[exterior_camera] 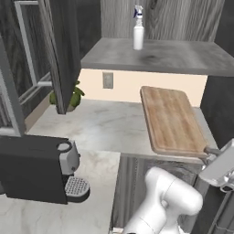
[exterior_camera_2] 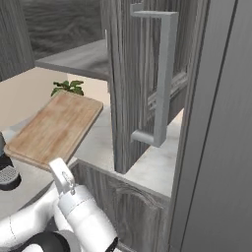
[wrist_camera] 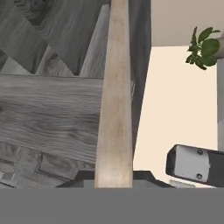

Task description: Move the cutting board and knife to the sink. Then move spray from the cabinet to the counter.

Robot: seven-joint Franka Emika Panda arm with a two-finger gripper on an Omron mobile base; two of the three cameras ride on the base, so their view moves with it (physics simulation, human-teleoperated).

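My gripper [exterior_camera: 211, 151] is shut on the near edge of the light-brown cutting board [exterior_camera: 171, 119]. The board hangs flat, well above the marbled counter [exterior_camera: 103, 124], with its near end past the counter's front edge. The right base view has the gripper [exterior_camera_2: 55, 166] at the cutting board's [exterior_camera_2: 54, 129] near corner. In the hand view the cutting board [wrist_camera: 114, 100] runs edge-on up the middle from my gripper [wrist_camera: 113, 178]. The white spray [exterior_camera: 138, 28] stands upright on the grey shelf of the cabinet [exterior_camera: 160, 55]. The knife and the sink are out of view.
The cabinet's tall dark door [exterior_camera: 59, 55] stands open at the left, and it rises with its long handle [exterior_camera_2: 163, 74] close by on the right. A black coffee machine [exterior_camera: 41, 169] sits on the near counter. A small plant [exterior_camera: 73, 97] and a wall outlet [exterior_camera: 108, 80] are at the back.
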